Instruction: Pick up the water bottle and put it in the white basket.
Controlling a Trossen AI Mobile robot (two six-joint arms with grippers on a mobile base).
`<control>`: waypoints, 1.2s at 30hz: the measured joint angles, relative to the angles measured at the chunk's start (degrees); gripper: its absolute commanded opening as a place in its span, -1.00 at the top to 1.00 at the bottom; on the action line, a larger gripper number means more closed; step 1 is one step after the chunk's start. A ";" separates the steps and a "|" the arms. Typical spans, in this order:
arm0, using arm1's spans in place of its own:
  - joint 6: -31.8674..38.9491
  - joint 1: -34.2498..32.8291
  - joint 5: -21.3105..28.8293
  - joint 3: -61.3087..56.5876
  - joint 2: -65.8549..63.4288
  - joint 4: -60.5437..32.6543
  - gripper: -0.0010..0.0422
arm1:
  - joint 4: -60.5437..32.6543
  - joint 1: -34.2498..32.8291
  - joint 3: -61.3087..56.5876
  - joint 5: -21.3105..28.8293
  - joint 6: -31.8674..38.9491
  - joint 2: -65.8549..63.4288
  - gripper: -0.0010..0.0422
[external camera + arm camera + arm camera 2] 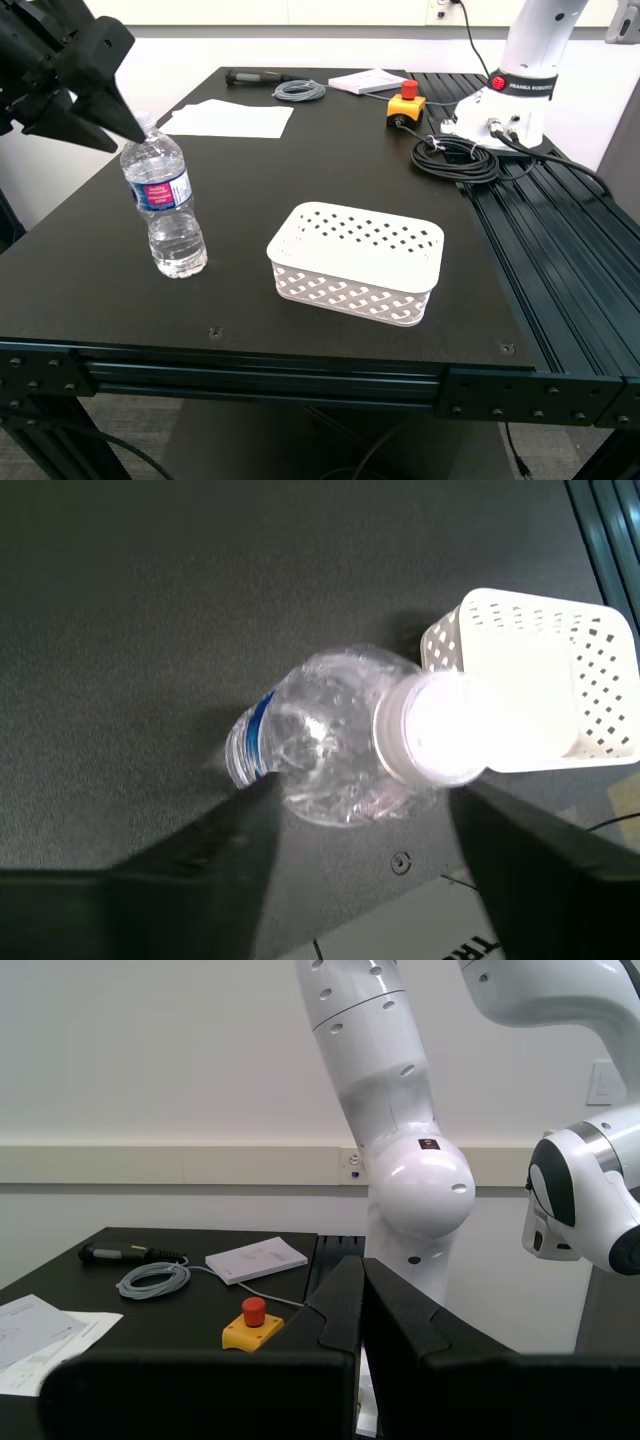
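Looking along your first gripper [355, 880], you see its two dark fingers [200, 870] spread wide apart, straddling the white cap of the water bottle [330, 750] from above without touching it. The exterior view shows this gripper [120, 120] at the upper left, its tip at the bottle's cap. The water bottle [165, 205] stands upright on the black table [80, 270], toward the exterior view's left. The white basket [355, 262] sits empty beside it, toward the exterior view's right, apart from the bottle. Farther back lie paper sheets [228, 118], a coiled black cable [455, 157] and a yellow emergency-stop box [405, 105]. Your second gripper [362, 1300] holds its jaws pressed together on nothing, facing a white robot arm [400, 1130].
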 measured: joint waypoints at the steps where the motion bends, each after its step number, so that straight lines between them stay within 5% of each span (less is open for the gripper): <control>1: 0.00 0.02 0.00 0.00 0.00 0.00 0.95 | 0.83 0.00 0.00 0.00 -0.46 0.00 -0.34; 15: 0.00 -0.02 0.00 0.00 0.00 0.00 0.95 | 11.04 -5.51 0.68 4.70 -4.26 10.71 0.19; 19: 0.00 -0.02 0.00 0.00 0.00 0.00 0.95 | 11.87 -5.60 0.74 6.10 -3.98 13.46 0.99; 29: 0.00 -0.04 -0.02 0.00 0.00 0.00 0.95 | 8.33 -6.45 8.00 3.91 -5.51 9.22 0.96; 36: -0.02 -0.02 -0.02 0.00 0.00 0.00 0.95 | 5.31 -15.91 20.59 2.84 -7.15 7.30 0.96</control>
